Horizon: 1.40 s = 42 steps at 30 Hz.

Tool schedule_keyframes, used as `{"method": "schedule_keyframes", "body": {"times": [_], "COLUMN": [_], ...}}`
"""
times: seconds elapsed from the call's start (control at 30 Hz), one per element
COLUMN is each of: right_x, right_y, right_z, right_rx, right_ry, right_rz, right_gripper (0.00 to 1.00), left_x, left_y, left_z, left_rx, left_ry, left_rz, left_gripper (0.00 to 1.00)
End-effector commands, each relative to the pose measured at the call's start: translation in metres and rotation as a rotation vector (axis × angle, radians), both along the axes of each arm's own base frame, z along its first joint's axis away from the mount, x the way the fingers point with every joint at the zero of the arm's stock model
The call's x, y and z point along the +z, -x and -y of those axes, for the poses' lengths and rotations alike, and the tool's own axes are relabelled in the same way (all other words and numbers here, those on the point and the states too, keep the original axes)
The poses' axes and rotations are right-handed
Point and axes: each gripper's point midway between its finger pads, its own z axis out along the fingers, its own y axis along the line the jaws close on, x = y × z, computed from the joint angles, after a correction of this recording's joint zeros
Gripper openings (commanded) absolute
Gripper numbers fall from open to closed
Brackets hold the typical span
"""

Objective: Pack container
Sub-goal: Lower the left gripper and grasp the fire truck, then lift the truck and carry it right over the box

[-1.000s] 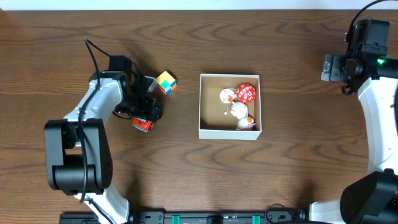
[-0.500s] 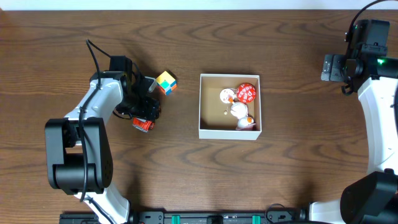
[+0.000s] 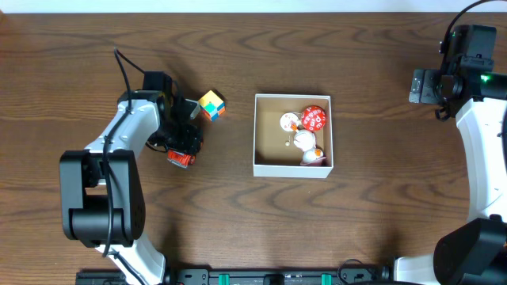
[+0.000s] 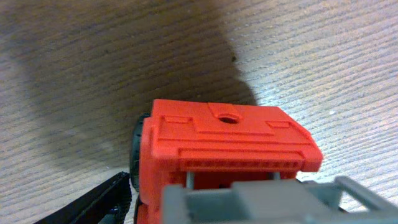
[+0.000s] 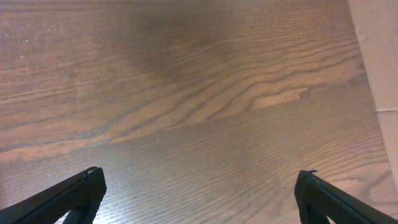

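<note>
The container (image 3: pixel 292 169), a white-walled square box with a brown inside, stands at the table's middle and holds a red dotted ball (image 3: pixel 314 119) and white-and-orange toys (image 3: pixel 304 142). My left gripper (image 3: pixel 181 147) is down on the table left of the box, closing around a red and grey toy vehicle (image 3: pixel 179 158). In the left wrist view the toy (image 4: pixel 224 149) fills the space between the fingers; one black finger (image 4: pixel 93 202) touches its left side and the other is hidden. My right gripper (image 5: pixel 198 193) is open and empty over bare wood at the far right.
A multicoloured cube (image 3: pixel 211 104) lies just above-right of the left gripper, between it and the box. A pale strip (image 5: pixel 379 56) runs along the right side of the right wrist view.
The left arm has barely moved, and the red toy is about where it was. The right arm and the box have not moved.
</note>
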Motion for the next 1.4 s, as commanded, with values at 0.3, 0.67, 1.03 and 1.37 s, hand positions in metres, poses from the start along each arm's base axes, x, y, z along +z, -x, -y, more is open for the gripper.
{"method": "schedule_keyframes", "body": {"times": [0.3,0.67,1.03,1.37], "right_x": [0.005,0.005,0.005,0.005], "right_y": [-0.001,-0.001,-0.001,-0.001], "right_z": [0.002,0.002,0.002,0.002], "right_rx": [-0.019,-0.019,-0.019,-0.019], "right_ry": [-0.003,-0.003,-0.003,-0.003], "right_rz": [0.018,0.018,0.018,0.018], "right_gripper": [0.99,0.99,0.99,0.99], "left_x": [-0.002,0.002,0.057,0.118], "left_y": [0.003,0.001,-0.011,-0.011], "left_z": [0.002,0.001,0.0,0.023], "left_rx": [-0.041,-0.04,-0.023,-0.038], "left_ry": [-0.035,-0.039,-0.048,-0.021], "left_rz": [-0.006,0.006,0.119,0.298], "left_gripper": [0.69,0.5,0.49,0.47]}}
